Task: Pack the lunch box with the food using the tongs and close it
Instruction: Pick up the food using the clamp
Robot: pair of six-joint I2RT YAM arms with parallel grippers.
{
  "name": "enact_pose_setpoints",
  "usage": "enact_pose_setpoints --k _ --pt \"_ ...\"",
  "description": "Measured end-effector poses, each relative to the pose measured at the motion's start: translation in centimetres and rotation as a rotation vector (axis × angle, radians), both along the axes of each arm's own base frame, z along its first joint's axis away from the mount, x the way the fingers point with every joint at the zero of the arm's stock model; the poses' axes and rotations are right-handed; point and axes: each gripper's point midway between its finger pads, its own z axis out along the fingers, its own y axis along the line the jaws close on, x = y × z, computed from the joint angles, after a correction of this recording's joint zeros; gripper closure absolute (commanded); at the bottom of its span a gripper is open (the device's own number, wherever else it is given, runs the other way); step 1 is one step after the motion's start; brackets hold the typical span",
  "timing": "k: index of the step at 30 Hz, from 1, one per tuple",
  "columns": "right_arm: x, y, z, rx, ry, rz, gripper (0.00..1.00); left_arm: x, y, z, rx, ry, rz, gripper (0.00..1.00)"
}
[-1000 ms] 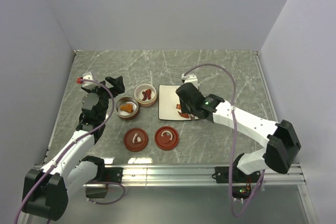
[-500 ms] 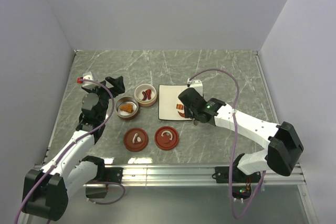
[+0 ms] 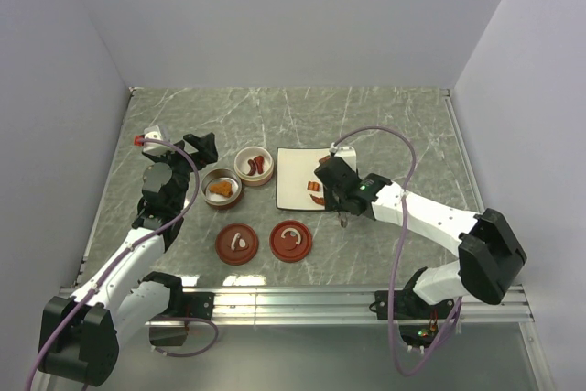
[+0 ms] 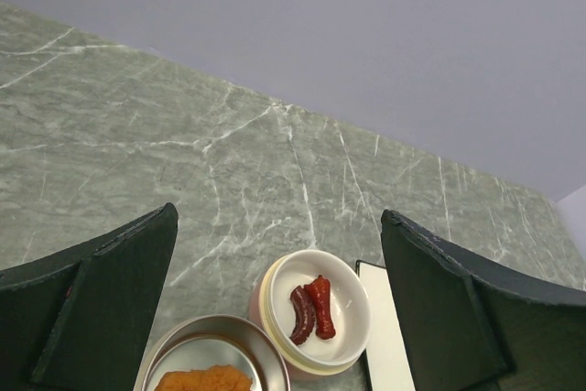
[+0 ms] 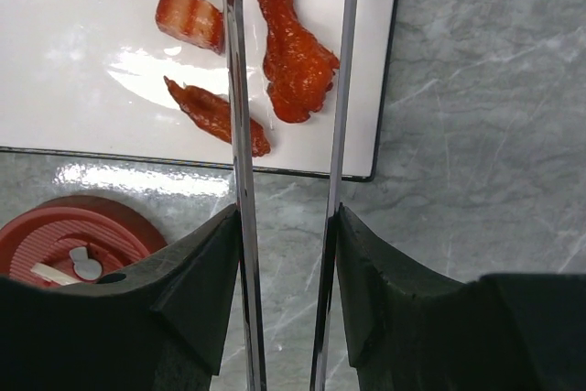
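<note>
My right gripper (image 5: 286,226) grasps the tongs (image 5: 235,116) straddling an orange food piece (image 5: 293,61), upper centre on the plate (image 5: 82,89); a loose squeeze could drop it; left gripper (image 4: 279,263) gapes empty.

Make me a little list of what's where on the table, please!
left end effector: open, empty
right end effector: holding tongs over the plate
plate: several food pieces
cream bowl: two red pieces
tin: one orange piece
lids: two, off, lying on the table
</note>
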Motion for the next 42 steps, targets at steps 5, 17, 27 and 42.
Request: enact_pose_setpoints --k 5,17,27,42 --pt "0.1 1.0 -0.1 0.034 0.005 0.027 0.49 0.0 0.0 0.0 0.0 0.0 0.0 0.0" --pt "0.3 1.6 -1.6 0.013 0.041 0.05 0.58 0.0 0.0 0.0 0.0 0.0 0.0 0.0" --pt "0.8 2.2 -1.2 0.009 0.042 0.07 0.68 0.0 0.0 0.0 0.0 0.0 0.0 0.01" --pt "1.5 2.2 1.3 0.022 -0.015 0.067 0.61 0.0 0.0 0.0 0.0 0.0 0.0 0.01"
